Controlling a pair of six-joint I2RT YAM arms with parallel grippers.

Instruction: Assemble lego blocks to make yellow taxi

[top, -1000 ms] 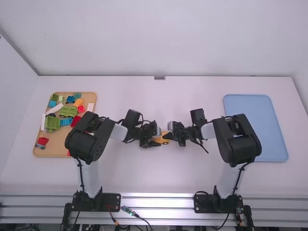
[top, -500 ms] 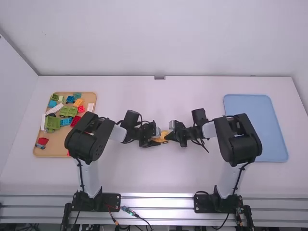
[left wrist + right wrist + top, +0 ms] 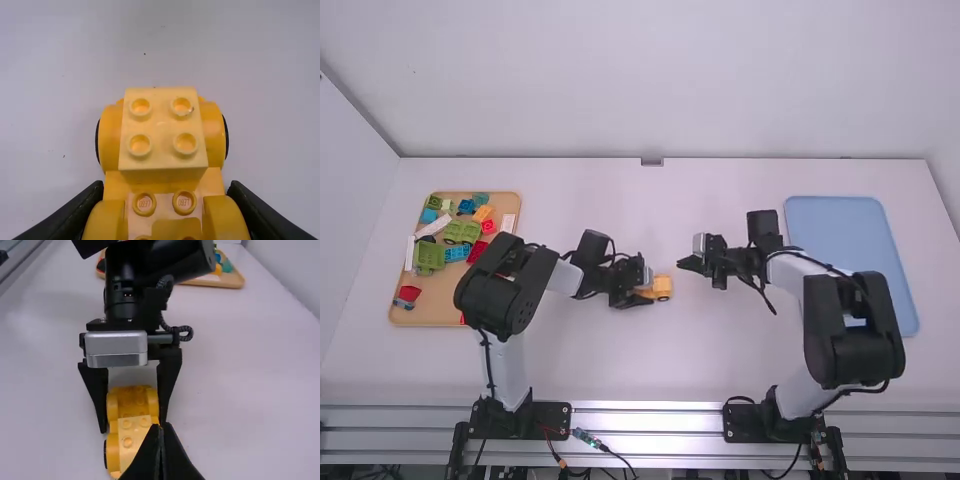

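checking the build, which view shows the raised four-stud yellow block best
The left wrist view: the block sits near its middle, close up, with all four studs in sight. The right wrist view shows it at a slant, partly behind the right gripper. In the high view it is tiny, hard to tell from the yellow around it.

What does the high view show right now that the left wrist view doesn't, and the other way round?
High view: the blue tray, the tan tray loaded with blocks, and the right gripper, closed and away from the car.
Left wrist view: the four round studs on the car's pale top block, close up.
Both: the yellow car, the left gripper and the white table.
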